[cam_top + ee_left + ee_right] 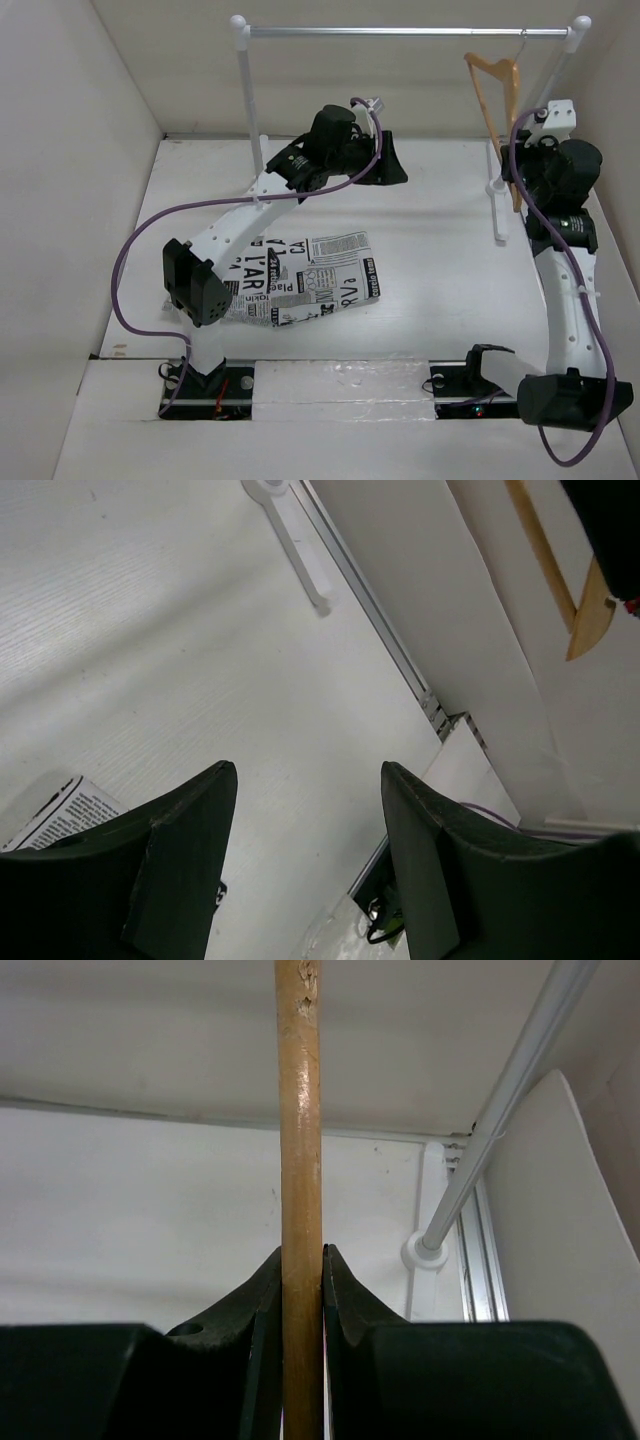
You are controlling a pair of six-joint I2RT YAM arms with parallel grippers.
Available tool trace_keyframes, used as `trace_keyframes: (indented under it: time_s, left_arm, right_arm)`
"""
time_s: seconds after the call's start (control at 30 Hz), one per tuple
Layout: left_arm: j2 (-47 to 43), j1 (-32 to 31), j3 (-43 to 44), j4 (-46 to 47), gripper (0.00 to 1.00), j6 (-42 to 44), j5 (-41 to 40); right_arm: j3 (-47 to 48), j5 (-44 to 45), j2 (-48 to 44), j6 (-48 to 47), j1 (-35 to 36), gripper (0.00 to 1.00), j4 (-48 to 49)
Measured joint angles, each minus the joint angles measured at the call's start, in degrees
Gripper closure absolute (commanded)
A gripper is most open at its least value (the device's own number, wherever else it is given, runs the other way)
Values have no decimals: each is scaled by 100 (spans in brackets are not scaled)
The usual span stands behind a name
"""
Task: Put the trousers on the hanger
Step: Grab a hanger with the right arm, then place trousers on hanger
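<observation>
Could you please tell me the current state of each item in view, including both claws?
left claw: open, empty.
right claw: shut on the hanger.
hanger: hanging from the rail, gripped.
trousers: lying loosely folded on the table, not held.

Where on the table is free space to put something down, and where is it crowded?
Free: the table between the trousers and the right arm, and the strip under the rail, right of the left gripper. Crowded: the left arm above the trousers; the right edge, where the right gripper holds the hanger.
</observation>
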Motion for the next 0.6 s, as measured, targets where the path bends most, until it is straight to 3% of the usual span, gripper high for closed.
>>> trace_keyframes:
  time_s: [0.27, 0.6]
  left_arm:
    - [0, 0, 109, 87, 43, -74, 46]
    - [-289, -46, -1672, 909, 38, -479, 13]
  right_arm:
    - [-955, 52, -295, -234, 481, 100, -240]
    - [-3112, 721, -640, 232, 1937, 100, -691]
